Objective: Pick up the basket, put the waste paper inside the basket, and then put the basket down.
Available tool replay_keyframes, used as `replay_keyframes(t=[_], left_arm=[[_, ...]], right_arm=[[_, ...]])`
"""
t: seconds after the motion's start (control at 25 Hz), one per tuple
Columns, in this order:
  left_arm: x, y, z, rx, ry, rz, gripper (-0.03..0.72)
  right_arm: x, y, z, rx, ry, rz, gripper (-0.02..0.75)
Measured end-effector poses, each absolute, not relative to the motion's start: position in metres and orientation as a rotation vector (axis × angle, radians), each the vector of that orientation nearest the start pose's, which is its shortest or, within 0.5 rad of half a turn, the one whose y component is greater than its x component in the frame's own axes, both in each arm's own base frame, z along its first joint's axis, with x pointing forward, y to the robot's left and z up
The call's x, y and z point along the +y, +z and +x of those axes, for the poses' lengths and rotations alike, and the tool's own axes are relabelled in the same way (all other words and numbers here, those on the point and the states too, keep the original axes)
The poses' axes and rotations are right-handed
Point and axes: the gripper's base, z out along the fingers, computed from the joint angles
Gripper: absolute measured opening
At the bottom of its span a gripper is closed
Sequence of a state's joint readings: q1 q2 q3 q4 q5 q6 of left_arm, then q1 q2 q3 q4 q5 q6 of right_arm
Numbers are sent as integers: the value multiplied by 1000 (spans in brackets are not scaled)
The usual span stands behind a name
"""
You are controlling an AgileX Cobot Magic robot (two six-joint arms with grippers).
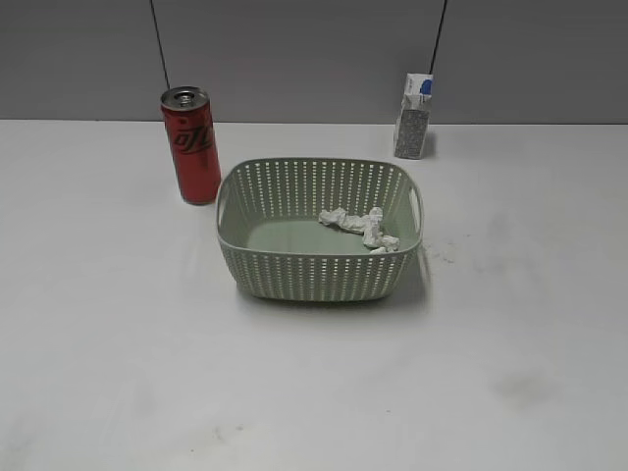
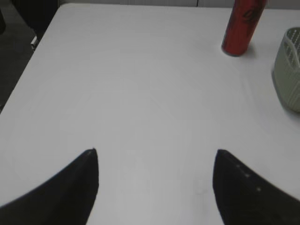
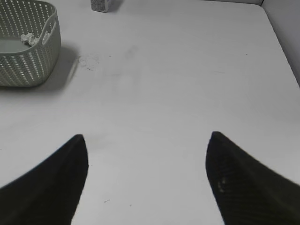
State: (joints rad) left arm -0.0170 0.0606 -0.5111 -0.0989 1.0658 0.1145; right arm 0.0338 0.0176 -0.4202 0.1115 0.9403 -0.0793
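The pale green basket (image 1: 319, 265) stands on the white table at the middle. Crumpled white waste paper (image 1: 361, 227) lies inside it, toward its right side. In the left wrist view only the basket's edge (image 2: 288, 70) shows at the far right. In the right wrist view the basket (image 3: 28, 51) is at the upper left with a wad of paper (image 3: 29, 39) inside. My left gripper (image 2: 156, 152) is open and empty over bare table. My right gripper (image 3: 146, 137) is open and empty, right of the basket. Neither gripper shows in the exterior view.
A red drink can (image 1: 191, 144) stands upright left of and behind the basket, also in the left wrist view (image 2: 241, 26). A white carton with a blue mark (image 1: 413, 116) stands at the back right. The table's left edge (image 2: 28, 61) drops to dark floor.
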Motion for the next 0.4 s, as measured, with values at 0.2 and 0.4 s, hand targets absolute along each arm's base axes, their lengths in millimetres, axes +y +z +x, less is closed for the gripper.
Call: replay_keyframes(t=[0.2, 0.4], left_arm=[[-8, 280, -7, 2021, -60, 138, 577], [-8, 279, -6, 2025, -64, 137, 576]], right_arm=[[9, 265, 11, 2015, 104, -105, 592], [9, 265, 11, 2015, 104, -105, 592]])
